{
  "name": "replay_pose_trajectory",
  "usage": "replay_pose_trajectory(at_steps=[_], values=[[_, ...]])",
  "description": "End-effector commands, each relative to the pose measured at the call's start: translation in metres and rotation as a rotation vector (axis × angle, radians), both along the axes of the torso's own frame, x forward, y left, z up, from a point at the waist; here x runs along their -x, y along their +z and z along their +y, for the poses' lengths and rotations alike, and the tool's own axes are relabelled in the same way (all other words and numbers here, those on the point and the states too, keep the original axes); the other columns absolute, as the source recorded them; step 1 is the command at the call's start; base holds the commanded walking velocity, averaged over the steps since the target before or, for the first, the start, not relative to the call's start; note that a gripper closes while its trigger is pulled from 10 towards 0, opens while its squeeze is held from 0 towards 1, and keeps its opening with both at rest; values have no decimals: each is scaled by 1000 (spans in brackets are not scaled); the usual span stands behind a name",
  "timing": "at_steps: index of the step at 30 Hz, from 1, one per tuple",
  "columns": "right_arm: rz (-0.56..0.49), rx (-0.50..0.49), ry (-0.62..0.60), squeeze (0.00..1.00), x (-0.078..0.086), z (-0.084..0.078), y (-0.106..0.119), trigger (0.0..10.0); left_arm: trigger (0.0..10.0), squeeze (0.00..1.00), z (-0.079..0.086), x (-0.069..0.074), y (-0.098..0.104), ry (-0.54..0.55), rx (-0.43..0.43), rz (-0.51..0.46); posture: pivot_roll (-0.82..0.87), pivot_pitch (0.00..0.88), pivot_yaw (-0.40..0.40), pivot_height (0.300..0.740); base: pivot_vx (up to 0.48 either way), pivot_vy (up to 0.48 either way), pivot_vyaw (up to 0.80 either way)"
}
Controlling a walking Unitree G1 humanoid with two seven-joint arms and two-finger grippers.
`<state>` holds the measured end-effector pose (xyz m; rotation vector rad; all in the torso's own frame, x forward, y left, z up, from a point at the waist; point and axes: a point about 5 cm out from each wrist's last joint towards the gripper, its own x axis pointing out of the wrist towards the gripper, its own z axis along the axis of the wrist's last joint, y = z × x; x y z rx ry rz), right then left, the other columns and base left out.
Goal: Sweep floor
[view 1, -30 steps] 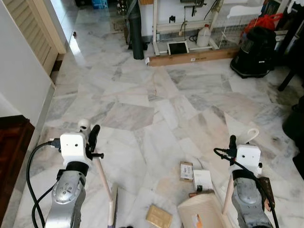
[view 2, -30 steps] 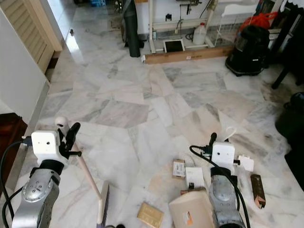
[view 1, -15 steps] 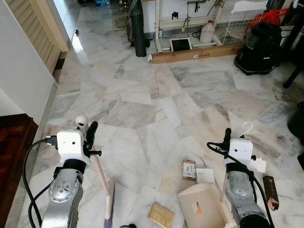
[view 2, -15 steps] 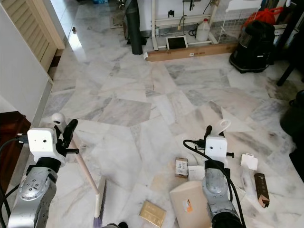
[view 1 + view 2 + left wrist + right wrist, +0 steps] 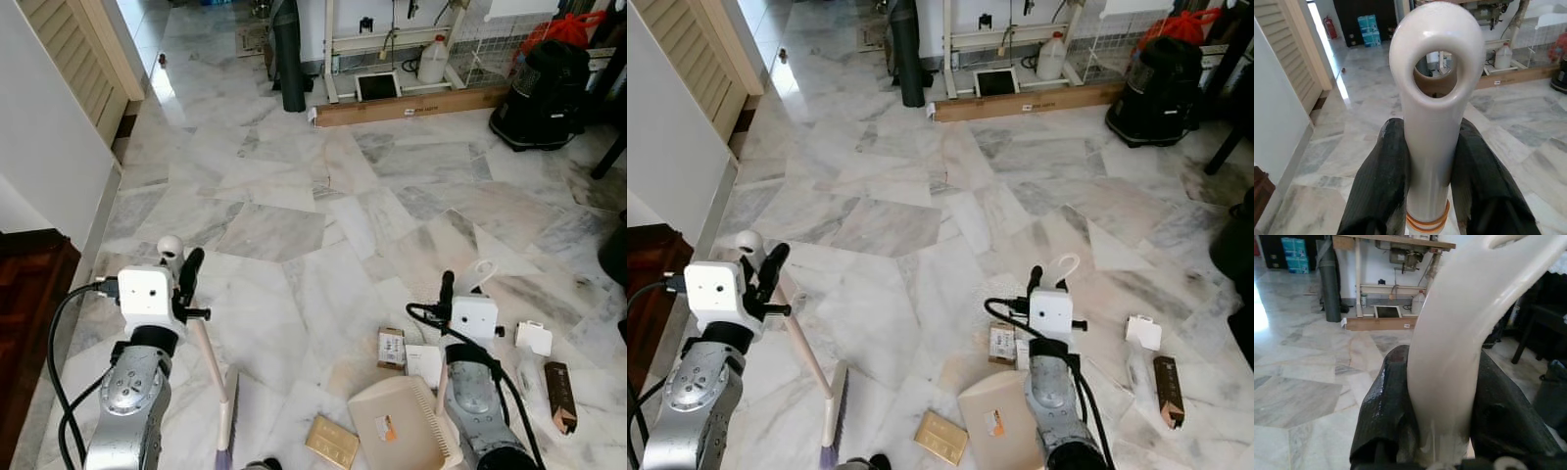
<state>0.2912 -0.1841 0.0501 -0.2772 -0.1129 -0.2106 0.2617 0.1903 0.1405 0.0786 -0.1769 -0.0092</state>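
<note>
Cream plastic broom (image 5: 209, 367), smooth round handle ending in a glossy loop, slanting down to a flat head with purple bristles on the marble floor (image 5: 294, 215) by the robot's left side. Clamped near its top between the two black fingers of the left gripper (image 5: 1430, 161), both pads pressed flat against the handle; two orange rings around the handle just below the grip, seen from the left wrist. Held on the other side by the right gripper (image 5: 1442, 396): curved cream handle of a dustpan (image 5: 402, 431), squeezed tight between matte black fingers. Ribbed comb edge and a small orange label on the pan, low to the floor in front of the right arm.

Scattered near the pan: a tan square box (image 5: 328, 443), a small printed carton (image 5: 391, 347), a white card (image 5: 424, 362), a white packet (image 5: 534, 337), a brown bar (image 5: 559, 396). Grey-veined, polished marble slabs in irregular shapes. Farther off: a long wooden plank (image 5: 411, 106), a white plastic jug (image 5: 432, 64), a dark upright roll (image 5: 289, 59), a black vacuum cleaner (image 5: 544, 93), a louvred door (image 5: 83, 44).
</note>
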Motion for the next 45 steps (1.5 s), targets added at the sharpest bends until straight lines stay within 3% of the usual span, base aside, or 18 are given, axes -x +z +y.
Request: replay_pose_trajectory(at_steps=[1,15,20,35,45], values=[[43,22,-16,0,6,-5,-9,10000,10000,0,1,1,10,-10,-17,-35,53,136,92,740,0,0,0],[-69,48,-66,0,-11,-14,16,10000,10000,0,5,2,15,-4,-23,-50,73,136,102,740,0,0,0],[-64,53,-60,0,-12,-13,15,10000,10000,0,5,2,16,-7,-27,-51,75,139,104,740,0,0,0],[46,51,19,0,11,12,-17,10000,10000,0,-2,2,17,-93,-15,-21,87,149,114,740,0,0,0],[80,63,38,0,23,16,-29,10000,10000,0,-5,-2,0,-115,48,93,82,146,114,740,0,0,0]])
